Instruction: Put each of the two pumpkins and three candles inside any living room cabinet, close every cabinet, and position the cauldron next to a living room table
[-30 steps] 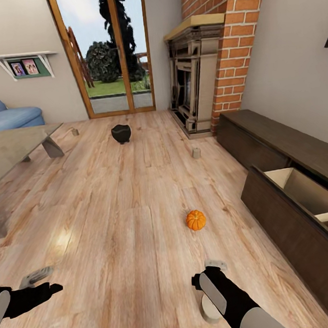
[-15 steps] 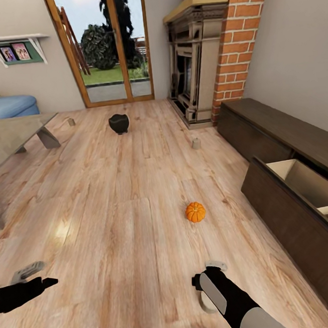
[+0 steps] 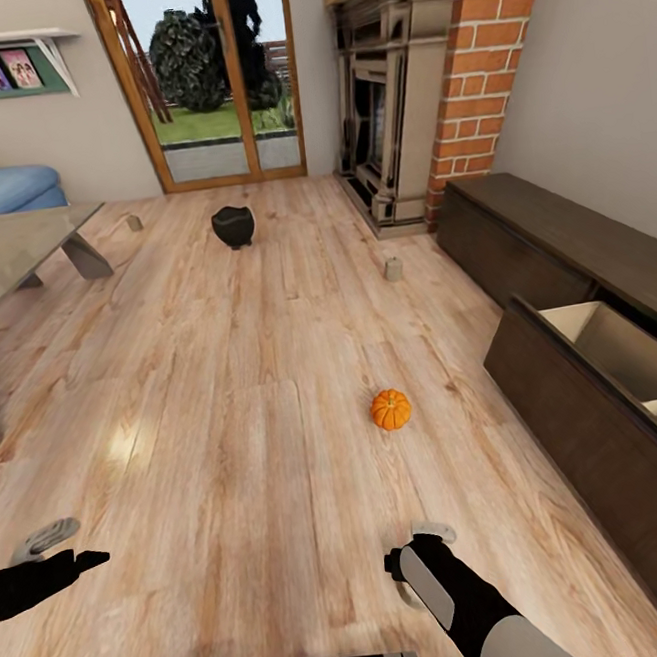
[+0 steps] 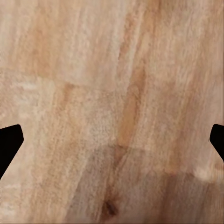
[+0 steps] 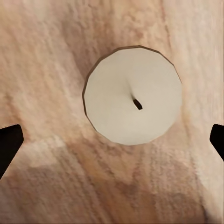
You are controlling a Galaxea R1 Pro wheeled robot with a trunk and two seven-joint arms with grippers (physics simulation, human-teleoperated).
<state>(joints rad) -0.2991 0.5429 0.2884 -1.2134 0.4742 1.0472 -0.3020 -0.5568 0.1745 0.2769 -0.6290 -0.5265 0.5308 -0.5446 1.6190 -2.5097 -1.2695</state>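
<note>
Right gripper [image 5: 112, 135] spread wide above candle [image 5: 132, 95], empty; left gripper [image 4: 112, 140] wide, empty; pumpkin [image 3: 391, 409] at 12 o'clock.

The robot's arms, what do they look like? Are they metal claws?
Black claw-like grippers show. In the head view the right arm is glossy black with a pale grey panel, ending in a light grey tip. The left gripper is matte black, beside a grey rounded part. Wrist views show black fingertips.
</note>
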